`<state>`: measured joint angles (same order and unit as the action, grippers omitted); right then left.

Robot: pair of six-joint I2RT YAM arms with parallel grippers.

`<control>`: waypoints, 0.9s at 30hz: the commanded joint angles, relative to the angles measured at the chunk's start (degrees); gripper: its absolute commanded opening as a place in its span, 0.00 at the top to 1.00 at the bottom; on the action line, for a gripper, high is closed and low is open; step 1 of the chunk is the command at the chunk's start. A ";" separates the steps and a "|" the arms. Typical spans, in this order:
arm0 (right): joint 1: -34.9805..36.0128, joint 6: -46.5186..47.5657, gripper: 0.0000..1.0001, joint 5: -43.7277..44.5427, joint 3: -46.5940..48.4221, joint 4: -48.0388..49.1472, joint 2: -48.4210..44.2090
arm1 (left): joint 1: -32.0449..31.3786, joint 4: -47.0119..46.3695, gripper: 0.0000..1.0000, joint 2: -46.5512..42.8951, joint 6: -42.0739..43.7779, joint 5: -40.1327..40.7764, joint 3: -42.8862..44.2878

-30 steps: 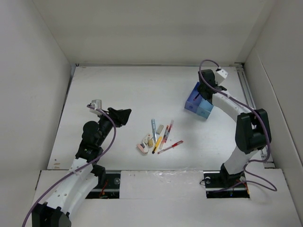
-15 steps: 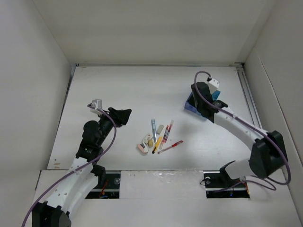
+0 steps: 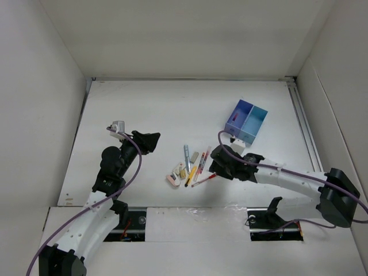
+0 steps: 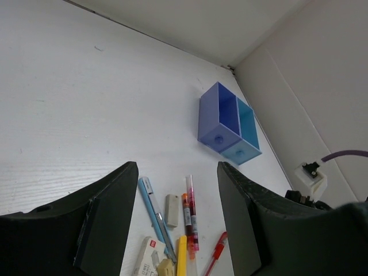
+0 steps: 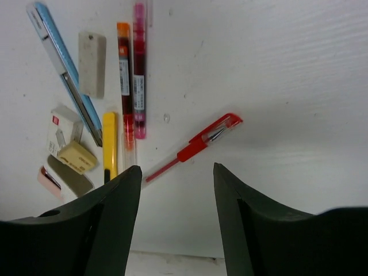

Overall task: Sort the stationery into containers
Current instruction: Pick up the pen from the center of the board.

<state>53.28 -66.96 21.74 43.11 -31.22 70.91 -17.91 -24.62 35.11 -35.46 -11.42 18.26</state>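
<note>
The stationery [image 3: 192, 167] lies in a loose pile mid-table: a blue-grey pen [image 5: 63, 72], an orange and a pink pen [image 5: 131, 80], a yellow-and-black pen [image 5: 109, 144], a red pen [image 5: 192, 148], a grey eraser [image 5: 92, 54], a cream eraser [image 5: 76, 156] and a pink eraser [image 5: 49, 178]. The two-compartment box [image 3: 246, 121], dark blue and light blue, stands far right. My right gripper [image 3: 214, 167] hovers open just beside the red pen [image 3: 208, 179], nothing between its fingers [image 5: 115, 218]. My left gripper [image 3: 148, 140] is open and empty, left of the pile.
White walls close in the table on the left, back and right. The arm bases and a taped strip [image 3: 195, 213] run along the near edge. A purple cable [image 3: 230, 149] loops over the right arm near the pile.
The right arm swung from the box at the far right down to the pile's right side, and its jaws opened. The left arm has not moved.
</note>
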 commanded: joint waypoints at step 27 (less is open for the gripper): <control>2.01 -14.34 0.75 4.72 1.36 -3.41 15.39 | -0.90 -2.27 0.46 -1.98 -0.13 -0.88 1.43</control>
<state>55.11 -79.61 24.47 45.36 -30.96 86.37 -18.65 -24.58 33.89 -35.46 -11.60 18.26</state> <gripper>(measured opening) 0.265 0.539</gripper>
